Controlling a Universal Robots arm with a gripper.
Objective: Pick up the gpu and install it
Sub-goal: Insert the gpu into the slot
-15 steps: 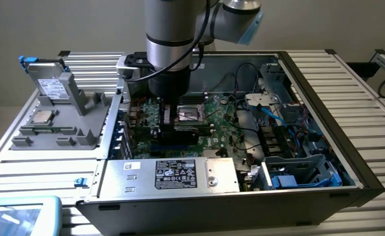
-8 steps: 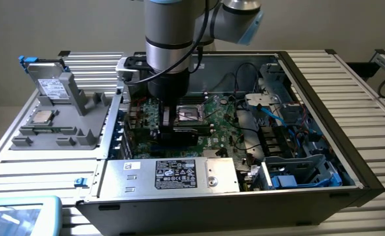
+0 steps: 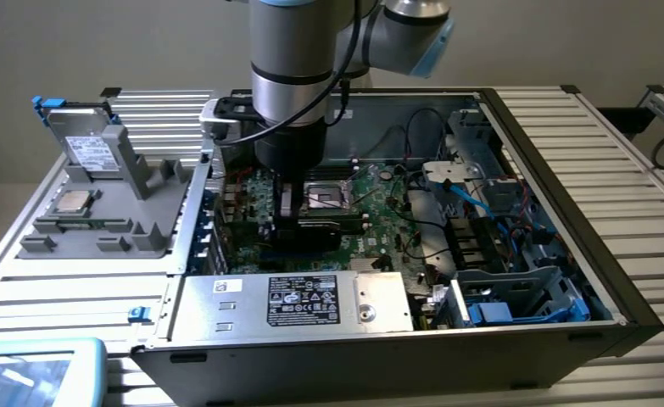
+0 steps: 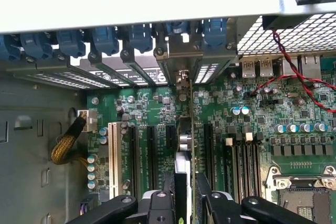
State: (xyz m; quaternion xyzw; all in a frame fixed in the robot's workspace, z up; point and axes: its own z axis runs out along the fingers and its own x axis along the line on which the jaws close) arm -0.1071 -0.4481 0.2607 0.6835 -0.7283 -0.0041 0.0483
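My gripper (image 3: 295, 216) reaches down into the open computer case (image 3: 558, 212), over the big green motherboard (image 3: 382, 203). In the wrist view the gpu (image 4: 185, 145) stands on edge between the two black fingers (image 4: 160, 203), and the gripper (image 4: 185, 195) is shut on it. The card lines up with the row of black expansion slots (image 4: 151, 150), and its silver bracket (image 4: 181, 74) reaches the rear slot openings under the blue clips (image 4: 139, 38). Whether the card's edge sits fully in a slot is hidden. In the exterior view the gpu (image 3: 307, 231) is a dark block under the gripper.
The empty processor socket (image 3: 329, 197) lies just beside the gripper. A power supply (image 3: 298, 301) sits at the case's near side, with a drive cage (image 3: 524, 297) and blue cables (image 3: 467, 191) toward the exterior view's right. A grey fixture (image 3: 105, 199) outside holds a silver processor chip (image 3: 75, 201).
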